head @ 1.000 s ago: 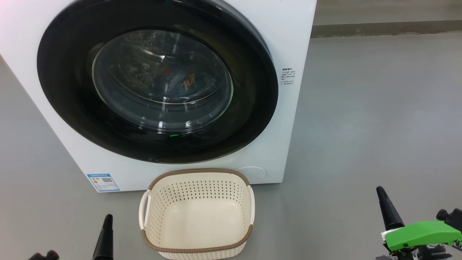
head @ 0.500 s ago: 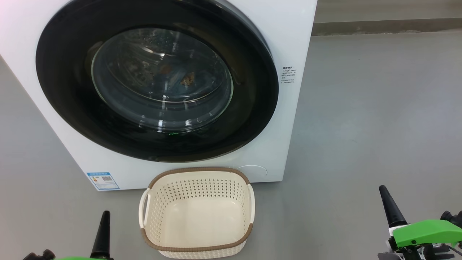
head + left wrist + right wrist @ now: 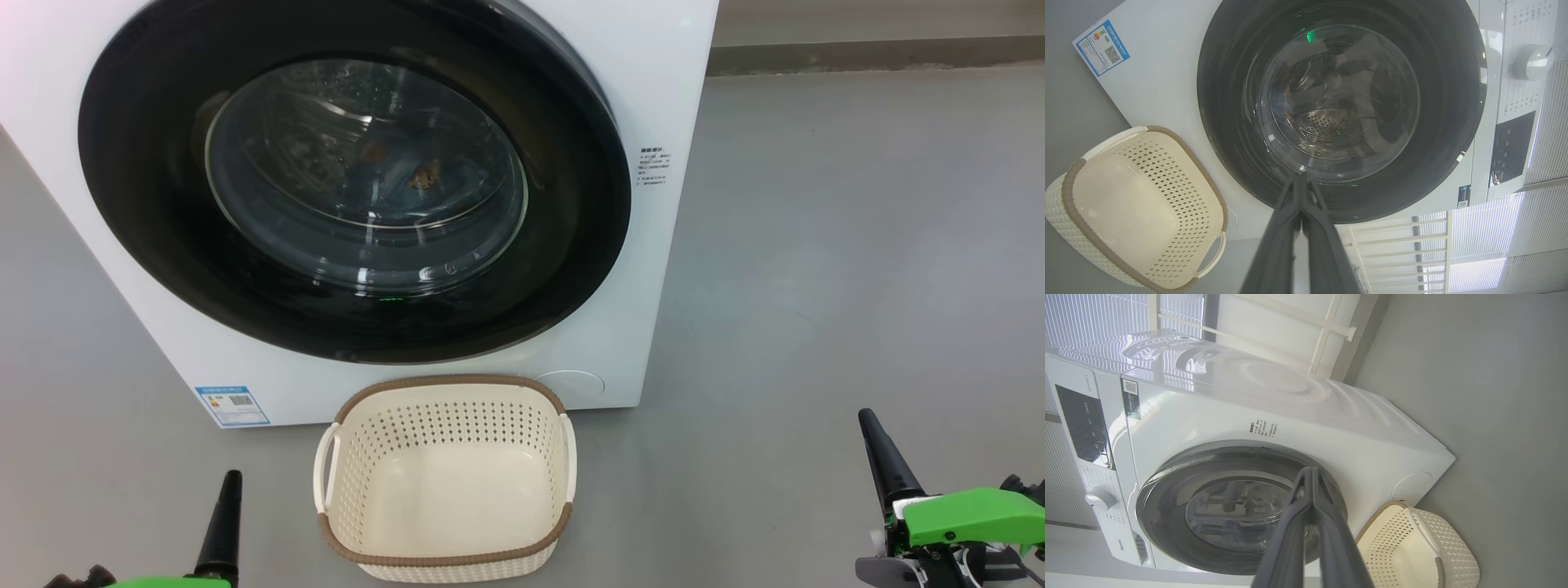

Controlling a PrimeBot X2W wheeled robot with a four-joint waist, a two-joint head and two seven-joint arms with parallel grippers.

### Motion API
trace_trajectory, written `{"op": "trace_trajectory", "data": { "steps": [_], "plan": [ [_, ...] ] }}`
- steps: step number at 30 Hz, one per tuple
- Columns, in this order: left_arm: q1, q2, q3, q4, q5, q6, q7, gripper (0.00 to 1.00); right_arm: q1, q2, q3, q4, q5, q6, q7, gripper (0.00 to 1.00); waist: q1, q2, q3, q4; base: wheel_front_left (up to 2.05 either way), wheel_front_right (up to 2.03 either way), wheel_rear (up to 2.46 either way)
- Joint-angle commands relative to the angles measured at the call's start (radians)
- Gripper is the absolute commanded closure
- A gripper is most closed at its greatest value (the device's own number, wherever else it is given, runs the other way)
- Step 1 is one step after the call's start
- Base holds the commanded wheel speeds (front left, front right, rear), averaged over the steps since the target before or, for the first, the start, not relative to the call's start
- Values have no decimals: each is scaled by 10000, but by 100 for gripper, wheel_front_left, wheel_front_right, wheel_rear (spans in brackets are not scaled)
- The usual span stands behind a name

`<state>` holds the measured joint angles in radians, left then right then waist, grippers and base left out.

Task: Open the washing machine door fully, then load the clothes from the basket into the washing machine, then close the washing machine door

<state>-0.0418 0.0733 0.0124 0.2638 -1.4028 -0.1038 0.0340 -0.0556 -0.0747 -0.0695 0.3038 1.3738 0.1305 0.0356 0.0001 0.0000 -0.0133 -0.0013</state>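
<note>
Head view, floor (image 3: 816, 245): smooth plain grey, meeting a darker skirting strip (image 3: 873, 57) at the far wall.
Washing machine (image 3: 661, 73): white, standing on that floor, blue label sticker (image 3: 233, 406) low on the front.
Washing machine door (image 3: 571, 220): shut against the front, glossy black rim.
Clothes (image 3: 423, 177): behind the glass, inside the drum.
Basket (image 3: 445, 382): on the floor just before the machine, between both grippers, touching neither.
Left gripper (image 3: 231, 482): low at left, jaws clenched, grasping nothing.
Right gripper (image 3: 870, 433): low at right, jaws pressed together, grasping nothing.
Left wrist view, room: white slatted panels (image 3: 1547, 143) beside the machine.
</note>
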Motion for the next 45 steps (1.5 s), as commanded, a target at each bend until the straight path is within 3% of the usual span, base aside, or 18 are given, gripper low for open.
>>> {"op": "trace_trajectory", "data": {
  "steps": [1, 26, 45],
  "plan": [
    [-512, 45, 368, -319, -245, 14, 91, 100, -490, -58, 75, -321, 253, 8, 86, 100, 0, 0, 7, 1, 0, 0, 0],
    [-682, -225, 1026, -512, -2053, 71, 787, 100, -670, 241, -463, -481, 2333, 2, 787, 100, -1, 0, 121, 11, 0, 0, 0],
    [-682, -226, 1027, -512, -2052, 71, 788, 100, -670, 241, -463, -481, 2333, 2, 787, 100, -1, 0, 121, 11, 0, 0, 0]
  ]
}}
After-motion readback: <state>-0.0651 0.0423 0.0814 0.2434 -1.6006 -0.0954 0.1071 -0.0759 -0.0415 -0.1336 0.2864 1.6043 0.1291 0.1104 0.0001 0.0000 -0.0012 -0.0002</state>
